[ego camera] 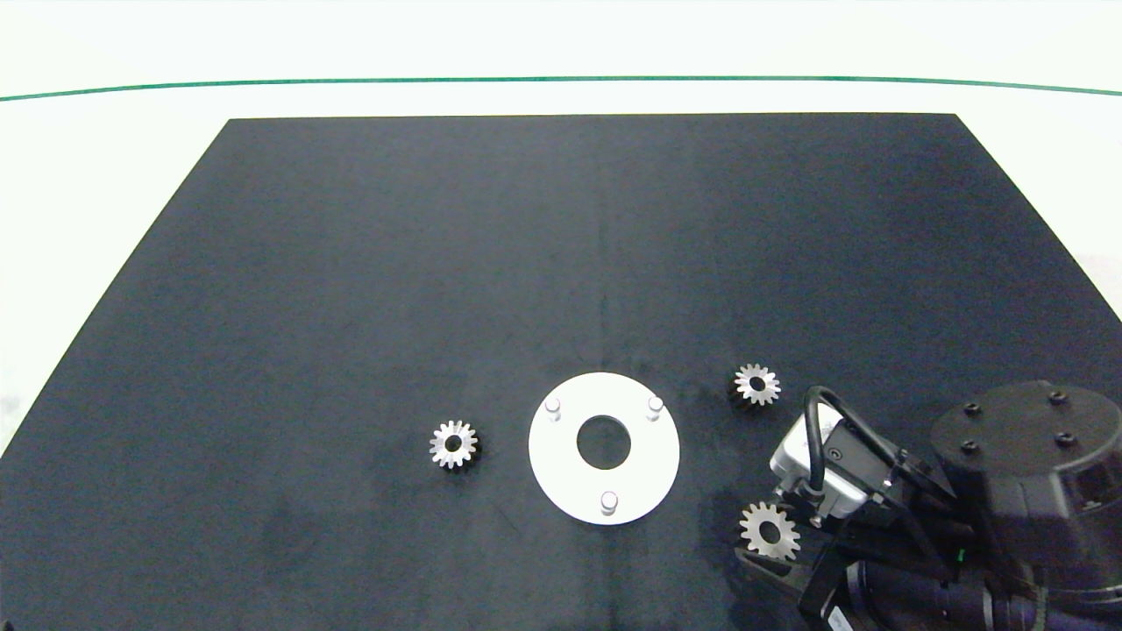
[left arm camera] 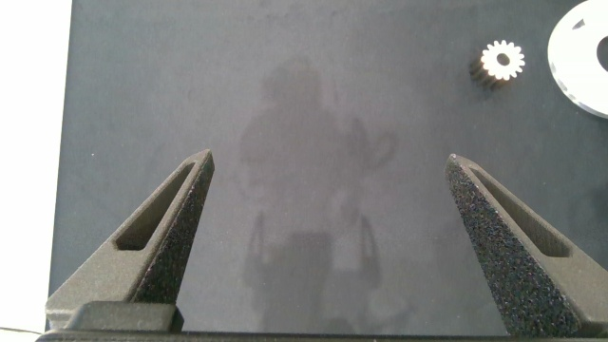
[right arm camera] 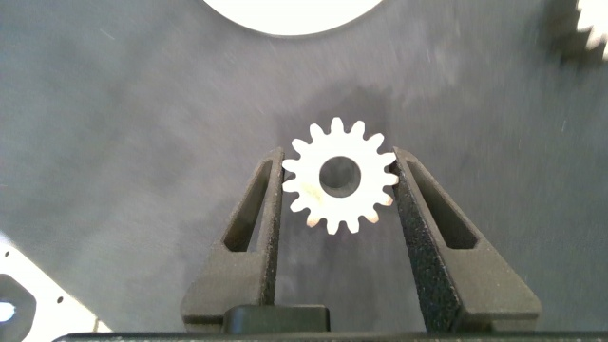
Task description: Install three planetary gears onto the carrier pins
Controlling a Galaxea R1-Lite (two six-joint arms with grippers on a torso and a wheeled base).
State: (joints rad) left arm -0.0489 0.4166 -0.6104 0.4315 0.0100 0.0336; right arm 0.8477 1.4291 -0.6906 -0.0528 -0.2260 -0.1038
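The white round disc [ego camera: 561,456] lies near the mat's front middle, its three carrier pins [ego camera: 553,406] [ego camera: 655,404] [ego camera: 608,501] all bare. One planetary gear [ego camera: 453,444] lies left of the disc, and a second gear [ego camera: 756,384] lies to its right. My right gripper [right arm camera: 337,161] is shut on the third gear [right arm camera: 339,176], holding it flat by its teeth just above the mat, front right of the disc [right arm camera: 285,14]. This held gear [ego camera: 770,529] looks larger than the others in the head view. My left gripper [left arm camera: 330,161] hangs open over bare mat, away from the left gear [left arm camera: 502,60].
The black mat [ego camera: 351,263] covers most of a white table. A green line [ego camera: 561,79] runs across the far side. The right arm [ego camera: 1008,491] fills the front right corner. The left arm is outside the head view.
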